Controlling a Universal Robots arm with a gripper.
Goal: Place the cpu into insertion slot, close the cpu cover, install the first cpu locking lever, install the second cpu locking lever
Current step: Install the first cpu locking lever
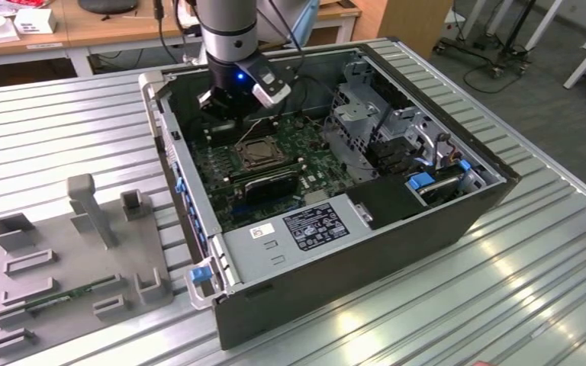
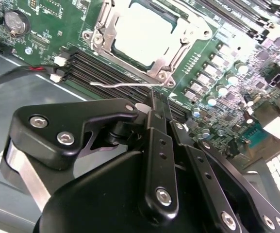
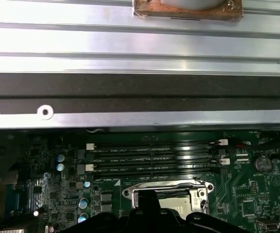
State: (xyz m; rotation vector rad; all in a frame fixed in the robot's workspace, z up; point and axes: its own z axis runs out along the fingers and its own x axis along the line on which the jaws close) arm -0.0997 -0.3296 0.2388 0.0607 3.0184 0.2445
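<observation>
Arm: reaches down into the open case (image 1: 375, 252) on the tabletop (image 1: 497, 305), so the gripper (image 1: 234, 107) (image 2: 153, 96) hangs low over the motherboard (image 2: 67, 24), next to the socket.
Fingers: clenched tip to tip in the second wrist view, with nothing seen between them. A narrow closed tip suits pushing a thin wire better than pinching it.
Cpu (image 2: 142, 34): lies flat in the slot (image 1: 240, 149), its pale top showing through the window of the cover.
Cover (image 2: 103, 34): folded down around the cpu, its frame lying on the socket's edges. It looks closed, which would keep the chip seated while the levers are worked.
Lever (image 2: 123, 83): a thin silvery wire along the socket edge that faces the memory slots (image 2: 96, 70). It stands clear above those slots, so I judge it not yet hooked down.
Gripper and lever: the fingertips sit just beside the wire, near its socket end. Whether they touch cannot be told.
Other lever: on the far side of the socket, its state unclear.
Stage: chip placed and cover shut. The work now looks to be at the levers.
</observation>
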